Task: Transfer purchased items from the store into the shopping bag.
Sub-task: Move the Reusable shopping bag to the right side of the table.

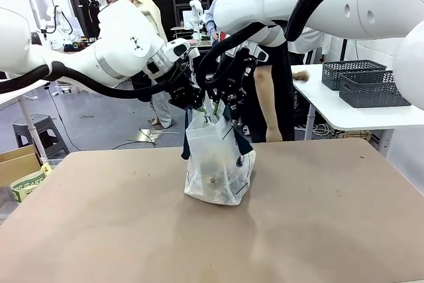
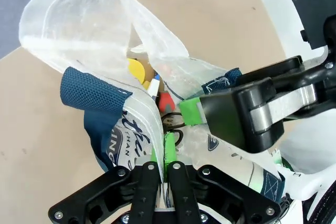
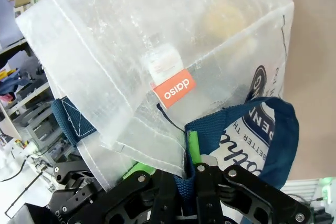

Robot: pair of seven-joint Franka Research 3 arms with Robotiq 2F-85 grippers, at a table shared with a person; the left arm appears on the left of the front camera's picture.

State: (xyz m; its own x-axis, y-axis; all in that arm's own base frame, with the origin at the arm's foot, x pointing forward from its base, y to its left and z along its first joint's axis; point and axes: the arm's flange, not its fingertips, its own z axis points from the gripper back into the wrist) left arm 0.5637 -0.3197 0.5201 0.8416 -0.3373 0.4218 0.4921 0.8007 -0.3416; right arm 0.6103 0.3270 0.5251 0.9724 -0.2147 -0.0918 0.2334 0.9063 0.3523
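The shopping bag, clear plastic with navy straps, stands mid-table. Both grippers meet at its top. My left gripper is shut on the bag's rim, its green pads pinching the plastic. My right gripper is shut on a navy strap beside the rim. Inside the bag lie purchased items: a yellow disc and a red packet. The bag's wall carries an orange label. Two dark grey lattice baskets stand far right; which is the store I cannot tell.
A person stands behind the bag with a hand on the white side table holding the baskets. The brown tabletop spreads bare around the bag. A cardboard box sits off the table's left edge.
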